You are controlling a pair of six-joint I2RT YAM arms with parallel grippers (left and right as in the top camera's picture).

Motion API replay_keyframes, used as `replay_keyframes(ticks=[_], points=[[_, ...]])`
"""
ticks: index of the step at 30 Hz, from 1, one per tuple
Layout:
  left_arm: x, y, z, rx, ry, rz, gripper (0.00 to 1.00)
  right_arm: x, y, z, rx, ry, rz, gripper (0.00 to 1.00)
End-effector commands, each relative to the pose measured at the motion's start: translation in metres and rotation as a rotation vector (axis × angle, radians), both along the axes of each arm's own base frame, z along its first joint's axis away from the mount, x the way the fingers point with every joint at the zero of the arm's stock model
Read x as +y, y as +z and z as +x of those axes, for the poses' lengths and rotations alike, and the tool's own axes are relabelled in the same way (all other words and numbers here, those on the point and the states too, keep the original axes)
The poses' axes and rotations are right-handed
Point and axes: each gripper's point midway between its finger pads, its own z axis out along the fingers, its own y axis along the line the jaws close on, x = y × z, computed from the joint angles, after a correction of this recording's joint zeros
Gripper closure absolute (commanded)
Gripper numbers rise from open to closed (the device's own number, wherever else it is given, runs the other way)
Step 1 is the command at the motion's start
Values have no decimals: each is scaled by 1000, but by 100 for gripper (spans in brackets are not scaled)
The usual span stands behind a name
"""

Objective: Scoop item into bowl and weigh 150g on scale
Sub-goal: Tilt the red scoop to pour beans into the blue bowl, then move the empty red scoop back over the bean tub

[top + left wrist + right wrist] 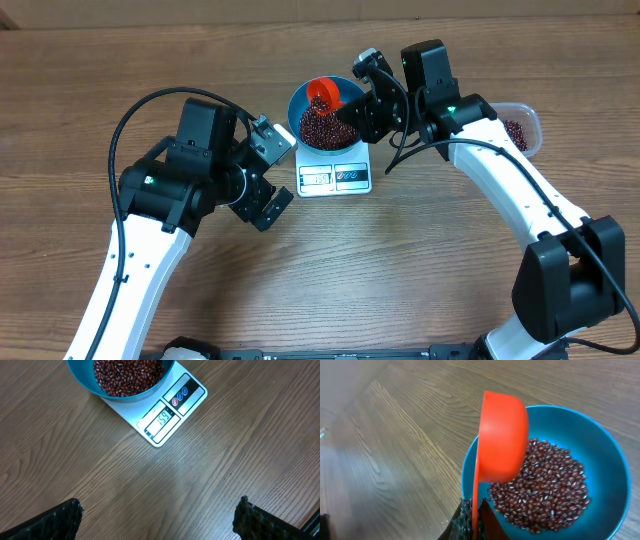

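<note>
The blue bowl stands on the white scale and holds a pile of dark red beans. My right gripper is shut on the handle of an orange scoop, which is tilted over the bowl's far rim. In the right wrist view the scoop hangs over the beans in the bowl, its handle pinched in the gripper. My left gripper is open and empty, just left of the scale. The left wrist view shows the scale with its lit display, the bowl, and the left gripper over bare wood.
A clear plastic tub with more beans sits at the right, behind the right arm. The wooden table spreads around the scale.
</note>
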Motion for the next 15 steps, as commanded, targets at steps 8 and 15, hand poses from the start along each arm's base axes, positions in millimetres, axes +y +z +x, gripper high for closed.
replay_keyframes(ticks=[8, 15], points=[[0, -2, 0, 3, -9, 0, 0, -17, -1, 11, -82, -53, -117, 97], [0, -2, 0, 3, -9, 0, 0, -15, -19, 11, -32, -45, -118, 97]])
